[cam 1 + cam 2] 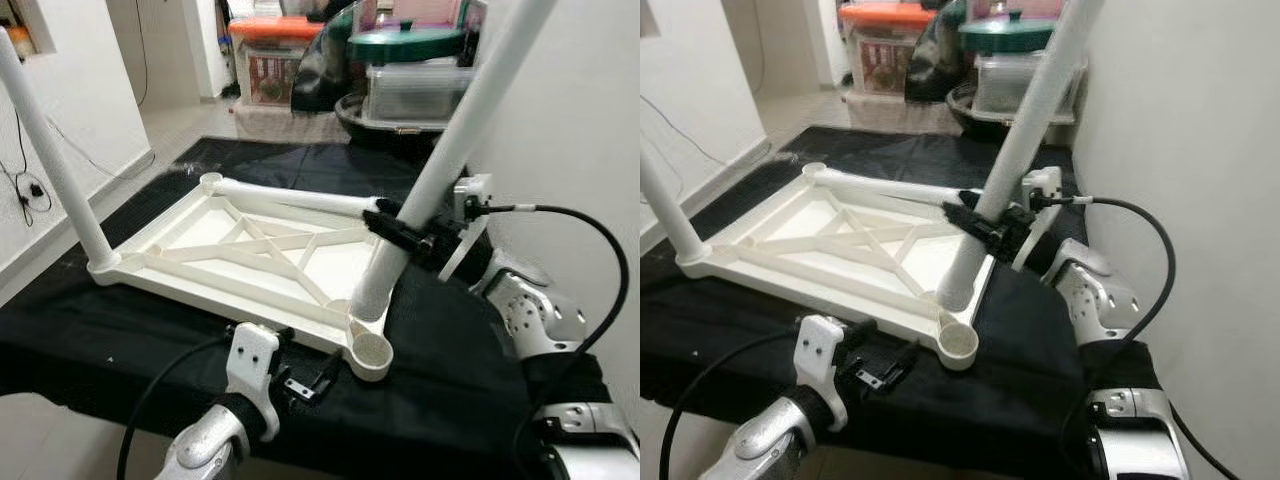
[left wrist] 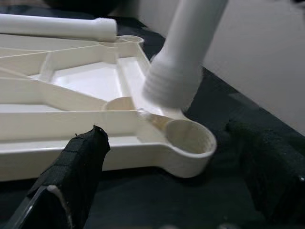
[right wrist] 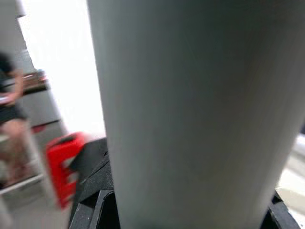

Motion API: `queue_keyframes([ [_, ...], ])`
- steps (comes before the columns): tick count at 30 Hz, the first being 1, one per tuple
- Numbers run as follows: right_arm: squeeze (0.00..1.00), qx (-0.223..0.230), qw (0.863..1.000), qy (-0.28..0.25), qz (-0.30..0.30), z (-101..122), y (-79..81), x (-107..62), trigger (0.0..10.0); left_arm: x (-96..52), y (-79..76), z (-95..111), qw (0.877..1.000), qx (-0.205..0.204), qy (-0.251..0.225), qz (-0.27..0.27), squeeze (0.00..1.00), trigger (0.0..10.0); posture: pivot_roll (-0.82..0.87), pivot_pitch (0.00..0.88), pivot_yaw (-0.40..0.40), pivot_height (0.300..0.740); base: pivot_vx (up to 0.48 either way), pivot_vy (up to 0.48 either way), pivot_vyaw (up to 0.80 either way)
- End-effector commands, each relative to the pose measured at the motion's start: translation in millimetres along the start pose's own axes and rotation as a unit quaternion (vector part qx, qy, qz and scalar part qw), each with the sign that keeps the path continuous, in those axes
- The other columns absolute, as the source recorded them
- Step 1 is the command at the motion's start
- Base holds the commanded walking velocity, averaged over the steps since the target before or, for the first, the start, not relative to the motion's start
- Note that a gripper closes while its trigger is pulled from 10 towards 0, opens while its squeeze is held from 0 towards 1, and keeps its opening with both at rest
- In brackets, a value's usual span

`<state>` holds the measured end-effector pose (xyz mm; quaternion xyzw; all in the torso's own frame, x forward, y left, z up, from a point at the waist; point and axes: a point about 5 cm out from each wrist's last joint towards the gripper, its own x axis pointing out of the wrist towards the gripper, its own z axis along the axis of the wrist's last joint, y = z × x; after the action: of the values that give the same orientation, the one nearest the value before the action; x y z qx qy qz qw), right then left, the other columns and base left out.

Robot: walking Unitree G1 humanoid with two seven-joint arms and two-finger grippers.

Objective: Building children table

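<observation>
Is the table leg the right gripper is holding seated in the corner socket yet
Not yet. The leg, tilted in the right gripper, has its threaded end beside and above the near corner socket, which is empty.

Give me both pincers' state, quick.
Left pincer: open, holding nothing, by the tabletop's near corner socket.
Right pincer: shut on the leg.
</observation>
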<state>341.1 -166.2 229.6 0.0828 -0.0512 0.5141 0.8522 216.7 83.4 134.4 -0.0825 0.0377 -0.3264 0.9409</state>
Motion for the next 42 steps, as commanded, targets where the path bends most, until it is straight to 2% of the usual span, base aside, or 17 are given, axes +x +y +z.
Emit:
queue_keyframes([
  [1, 0.0, 0.003, 0.997, 0.022, 0.07, -4.2, 8.6, -4.1, 10.0, -6.5, -7.1, -4.7, 1.0, -0.014, 0.017, -0.018, 0.0, 10.0, 0.08, 0.133, -0.012, 0.74, 0.0, 0.0, 0.0],
  [4, 0.0, -0.013, 0.994, 0.041, 0.102, -8.2, 12.6, -5.2, 10.0, -11.3, -11.9, -4.0, 0.999, -0.02, 0.018, -0.022, 0.0, 10.0, 0.09, 0.152, -0.008, 0.74, 0.0, 0.0, 0.0],
  [11, 0.0, -0.021, 0.986, 0.055, 0.154, -7.1, 8.8, -0.5, 10.0, -21.4, -16.4, -0.9, 0.999, -0.014, 0.028, -0.033, 0.0, 10.0, 0.1, 0.189, 0.002, 0.74, 0.0, 0.0, 0.0],
  [14, 0.0, -0.021, 0.986, 0.055, 0.157, -6.6, 8.5, -0.4, 10.0, -22.1, -16.7, -0.7, 0.999, -0.014, 0.029, -0.034, 0.0, 10.0, 0.1, 0.189, 0.002, 0.74, 0.0, 0.0, 0.0],
  [18, 0.0, -0.042, 0.979, 0.087, 0.181, -7.7, 6.0, 0.6, 10.0, -25.3, -18.4, -1.6, 0.999, -0.008, 0.037, -0.033, 0.0, 10.0, 0.11, 0.195, -0.006, 0.74, 0.0, 0.0, 0.0],
  [22, 0.0, -0.046, 0.974, 0.095, 0.202, -7.9, 6.8, 0.7, 10.0, -25.3, -19.3, -0.6, 0.999, -0.006, 0.037, -0.034, 0.0, 10.0, 0.11, 0.193, -0.007, 0.74, 0.0, 0.0, 0.0],
  [28, 0.0, -0.074, 0.958, 0.115, 0.253, -5.9, 14.4, 8.4, 10.0, -25.7, -19.7, -1.5, 0.999, 0.006, 0.043, -0.032, 0.0, 10.0, 0.11, 0.189, -0.008, 0.74, 0.0, 0.0, 0.0],
  [30, 0.0, -0.074, 0.958, 0.115, 0.253, -5.9, 14.4, 8.4, 10.0, -25.7, -19.7, -1.5, 0.999, 0.006, 0.043, -0.032, 0.0, 10.0, 0.11, 0.189, -0.008, 0.74, 0.0, 0.0, 0.0],
  [32, 0.0, -0.089, 0.949, 0.128, 0.273, -6.1, 17.2, 12.3, 10.0, -25.0, -20.6, -1.9, 0.998, 0.007, 0.044, -0.034, 0.0, 10.0, 0.11, 0.184, -0.013, 0.74, 0.0, 0.0, 0.0],
  [33, 0.0, -0.089, 0.949, 0.128, 0.273, -6.1, 17.2, 12.3, 10.0, -25.0, -20.6, -1.9, 0.998, 0.007, 0.044, -0.034, 0.0, 10.0, 0.11, 0.184, -0.013, 0.74, 0.0, 0.0, 0.0],
  [35, 0.0, -0.11, 0.938, 0.146, 0.293, -6.1, 20.4, 15.0, 10.0, -24.5, -21.0, -2.1, 0.998, 0.008, 0.044, -0.035, 0.0, 10.0, 0.11, 0.179, -0.013, 0.74, 0.0, 0.0, 0.0],
  [42, 0.0, -0.135, 0.925, 0.156, 0.32, -1.8, 26.4, 20.5, 10.0, -24.5, -21.3, -2.9, 0.998, 0.009, 0.046, -0.036, 0.0, 10.0, 0.11, 0.172, -0.015, 0.74, 0.0, 0.0, 0.0],
])
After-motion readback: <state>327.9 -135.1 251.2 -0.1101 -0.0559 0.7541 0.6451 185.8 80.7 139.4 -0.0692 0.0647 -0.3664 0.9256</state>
